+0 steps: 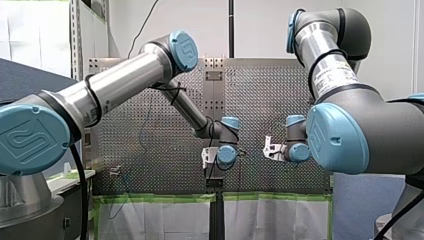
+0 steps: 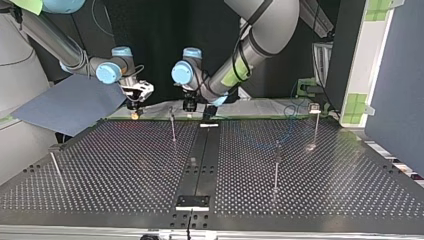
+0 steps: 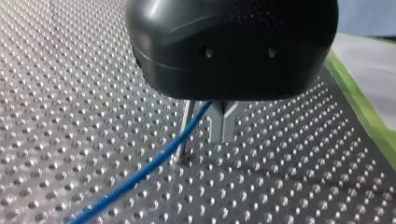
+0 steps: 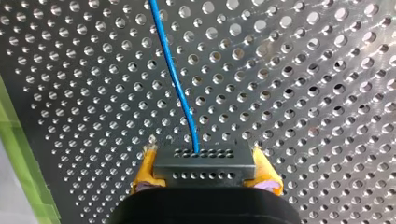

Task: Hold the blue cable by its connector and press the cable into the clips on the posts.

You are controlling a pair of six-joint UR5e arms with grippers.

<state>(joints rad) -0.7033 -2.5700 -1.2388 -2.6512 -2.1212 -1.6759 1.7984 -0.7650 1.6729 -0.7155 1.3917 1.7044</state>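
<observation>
My right gripper (image 4: 203,161) is shut with its yellow pads (image 4: 145,168) on the black connector (image 4: 203,164). The blue cable (image 4: 175,79) runs out of the connector, ahead over the perforated table. My left gripper (image 3: 223,133) has its metal fingers together, and the blue cable (image 3: 140,172) comes out from beside them and trails down across the table. A thin post (image 3: 185,133) stands right beside those fingers, behind the cable. In the top view my left gripper (image 2: 190,106) hangs near a post (image 2: 173,125) at the far edge, and my right gripper (image 2: 135,102) is to its left.
More posts stand on the table: one at the top view's middle right (image 2: 276,165), one with a clip at the far right (image 2: 315,122), and one at the left (image 2: 55,167). A black rail (image 2: 200,160) runs down the table's middle. Green tape (image 4: 18,154) lines the edge.
</observation>
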